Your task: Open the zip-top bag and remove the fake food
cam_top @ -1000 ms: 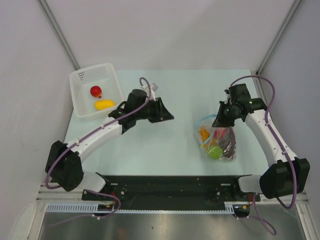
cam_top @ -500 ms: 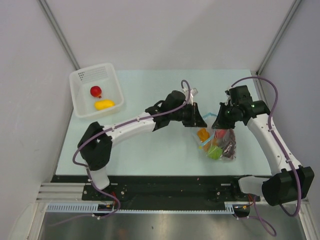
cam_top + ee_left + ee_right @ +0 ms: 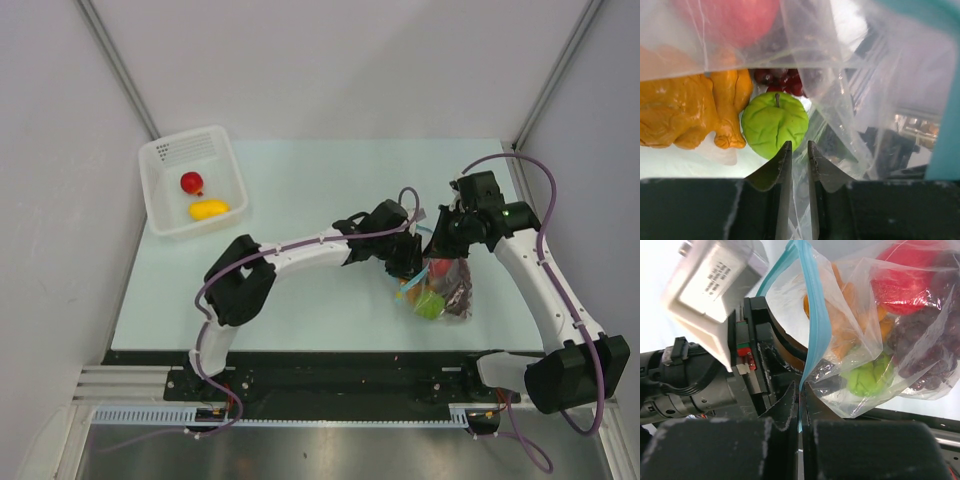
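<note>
One zip-top bag [image 3: 437, 283] centre right; one white basket [image 3: 165, 205] upper left holding two toy foods: one red [image 3: 191, 182], one yellow [image 3: 208, 209]

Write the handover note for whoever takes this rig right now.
Right tool: shut on the bag's blue zip strip, holding the mouth up.
Left tool: reaching into the bag mouth, fingers nearly closed just short of the green apple; nothing clearly gripped.
Done: bag open; red fruit and yellow piece lie in the white basket.
Left: the apple, orange piece, a red fruit and grapes are in the bag.
</note>
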You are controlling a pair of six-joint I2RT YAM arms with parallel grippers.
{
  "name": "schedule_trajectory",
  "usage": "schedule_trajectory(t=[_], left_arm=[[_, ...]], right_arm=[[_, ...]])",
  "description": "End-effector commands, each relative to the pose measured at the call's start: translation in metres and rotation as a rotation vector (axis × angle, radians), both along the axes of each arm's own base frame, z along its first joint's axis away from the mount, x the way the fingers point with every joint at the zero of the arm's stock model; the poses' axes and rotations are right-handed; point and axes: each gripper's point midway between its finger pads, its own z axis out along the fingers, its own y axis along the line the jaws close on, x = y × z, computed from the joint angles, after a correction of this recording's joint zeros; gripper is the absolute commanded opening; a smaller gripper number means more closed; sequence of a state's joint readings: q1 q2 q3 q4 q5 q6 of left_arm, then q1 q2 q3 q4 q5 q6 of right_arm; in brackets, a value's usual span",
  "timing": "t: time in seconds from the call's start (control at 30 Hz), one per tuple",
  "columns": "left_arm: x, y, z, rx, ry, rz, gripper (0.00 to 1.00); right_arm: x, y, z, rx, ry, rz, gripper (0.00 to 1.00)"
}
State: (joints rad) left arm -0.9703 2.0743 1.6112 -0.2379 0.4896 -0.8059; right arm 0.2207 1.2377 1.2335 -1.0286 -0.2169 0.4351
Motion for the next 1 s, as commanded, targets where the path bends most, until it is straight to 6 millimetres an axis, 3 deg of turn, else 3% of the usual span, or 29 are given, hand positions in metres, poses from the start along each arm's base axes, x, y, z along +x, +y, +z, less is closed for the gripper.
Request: schedule_trajectory(t=[0.0,0.07,0.2,0.47,0.6,0.67,0.7,0.73,0.87,0.97], left_arm=[[-0.015,-0.005,0.008,-0.008,-0.009,-0.082,0.26],[-0.022,-0.003,-0.001,0.025,0.000,-0.099,0.32],[-0.033,0.001,-0.014,0.053,-0.001,-0.119,0.55],[-0.040,-0.010,-0.027,0.071,0.005,-0.129,0.70],[-0.040,-0.016,-0.030,0.054,0.018,-0.081,0.71],[-0.038,-0.022,-0.027,0.025,-0.006,-0.048,0.65],[-0.033,-0.020,-0.032,0.035,-0.031,-0.017,0.63],[-0.031,-0.022,-0.021,0.004,-0.060,-0.006,0.61],[-0.025,-0.019,-0.011,-0.020,-0.120,0.028,0.57],[-0.022,-0.018,-0.009,-0.028,-0.140,0.040,0.61]], right_arm=[[0.002,-0.001,0.019,0.000,-0.063,-0.005,0.00],[0.001,-0.002,0.020,-0.002,-0.066,-0.005,0.00],[-0.001,-0.003,0.018,-0.010,-0.056,-0.004,0.00],[-0.006,-0.007,0.018,-0.026,-0.052,-0.007,0.00],[-0.010,-0.008,0.020,-0.017,-0.048,-0.031,0.00],[-0.012,-0.005,0.021,0.004,-0.035,-0.045,0.00],[-0.013,-0.001,0.023,0.035,-0.027,-0.061,0.00],[-0.011,0.004,0.027,0.066,-0.035,-0.060,0.00],[-0.011,0.034,0.047,0.237,-0.039,-0.033,0.00],[-0.010,0.047,0.055,0.320,-0.021,-0.022,0.00]])
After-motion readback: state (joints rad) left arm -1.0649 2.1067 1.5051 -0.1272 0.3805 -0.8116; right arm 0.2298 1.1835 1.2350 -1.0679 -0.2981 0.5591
